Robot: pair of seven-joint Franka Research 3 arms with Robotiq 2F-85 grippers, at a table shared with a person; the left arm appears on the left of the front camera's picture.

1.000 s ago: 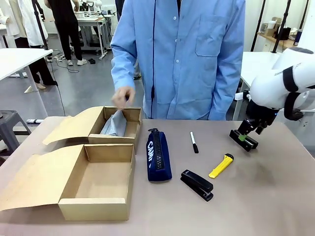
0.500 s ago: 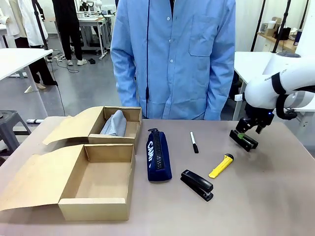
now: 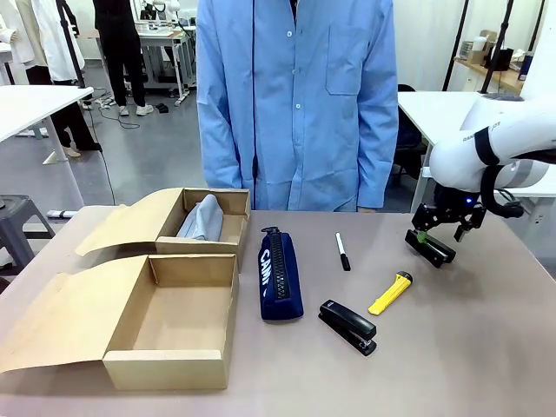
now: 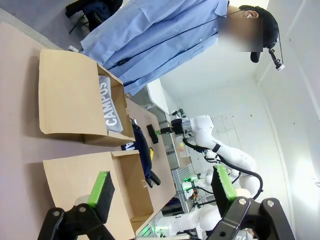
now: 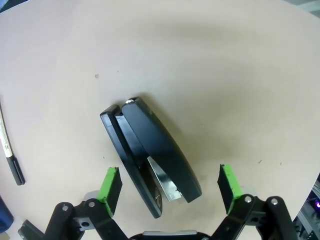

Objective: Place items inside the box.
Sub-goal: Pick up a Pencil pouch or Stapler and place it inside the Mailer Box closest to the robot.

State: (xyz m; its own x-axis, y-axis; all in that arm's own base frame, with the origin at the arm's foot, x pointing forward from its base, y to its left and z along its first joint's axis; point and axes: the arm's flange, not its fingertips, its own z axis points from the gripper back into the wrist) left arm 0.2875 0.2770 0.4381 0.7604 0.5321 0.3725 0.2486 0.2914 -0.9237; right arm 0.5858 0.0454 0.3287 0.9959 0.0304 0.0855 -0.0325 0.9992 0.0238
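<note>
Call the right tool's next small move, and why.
Probably lower the right tool and close. Its jaws stand open on either side of the black stapler lying on the table, with the pads apart from it, so it isn't gripped yet.

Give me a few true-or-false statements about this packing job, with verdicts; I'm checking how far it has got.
1. The grey pouch lies in the far box. True.
2. The navy pencil case is inside the near box. False: it lies on the table beside that box.
3. The right gripper is shut on a stapler. False: it is open, and the stapler lies on the table between its fingers.
4. The yellow utility knife lies on the table. True.
5. The left gripper is open. True.
</note>
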